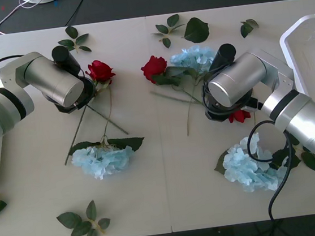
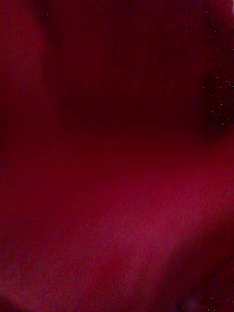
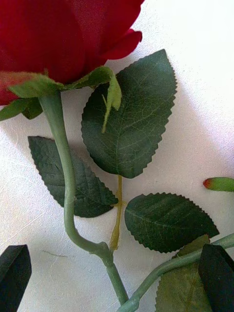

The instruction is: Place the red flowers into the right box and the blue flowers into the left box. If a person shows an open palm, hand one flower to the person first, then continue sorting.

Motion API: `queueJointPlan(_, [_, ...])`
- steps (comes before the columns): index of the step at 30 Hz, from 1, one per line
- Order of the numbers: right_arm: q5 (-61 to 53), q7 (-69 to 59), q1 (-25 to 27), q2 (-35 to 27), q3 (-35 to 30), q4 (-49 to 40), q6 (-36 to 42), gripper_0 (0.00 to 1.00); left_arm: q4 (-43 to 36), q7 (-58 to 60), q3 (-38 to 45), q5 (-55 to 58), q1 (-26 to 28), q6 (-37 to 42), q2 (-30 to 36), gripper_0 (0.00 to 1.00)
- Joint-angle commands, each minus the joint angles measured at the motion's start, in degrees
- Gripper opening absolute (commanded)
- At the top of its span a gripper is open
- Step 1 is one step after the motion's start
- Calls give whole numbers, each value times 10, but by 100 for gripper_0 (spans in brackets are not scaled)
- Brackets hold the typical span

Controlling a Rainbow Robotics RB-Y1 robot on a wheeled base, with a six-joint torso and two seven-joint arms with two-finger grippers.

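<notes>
Red rose (image 1: 238,116) mostly under right arm

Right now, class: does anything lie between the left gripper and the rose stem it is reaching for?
Nothing visible does. The left gripper is open, its black fingertips on either side of the rose stem on the table. The rose's own leaves lie beside the stem, not across it.

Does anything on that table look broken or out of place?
Yes: loose leaf sprigs lie scattered on the table with no flower attached, as if they had come off the stems. Nothing else looks damaged; the roses and blue hydrangeas lie unsorted.
</notes>
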Motion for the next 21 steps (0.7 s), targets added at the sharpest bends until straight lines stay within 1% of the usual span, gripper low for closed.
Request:
queueJointPlan(1, [-2,-7,-10,9,11,27,-14,0,2,1,0,-8,-35,-6,-4,100])
queueJointPlan(8, [-9,-5,-10,9,11,27,-10,0,2,4,0,-7,-40,-7,-1,100])
queueJointPlan(11, [-11,-1,-10,3,10,17,8,0,2,2,0,-8,-43,-7,3,100])
queueJointPlan(14, [-18,4,-9,-12,10,-13,40,0,2,0,1,-8,-43,-6,9,100])
queueJointPlan(15, [-25,7,-9,-22,11,-34,64,0,2,0,1,-8,-42,-6,13,100])
queueJointPlan(21, [-55,17,-9,-67,10,-120,143,0,2,0,1,-8,-43,-7,25,100])
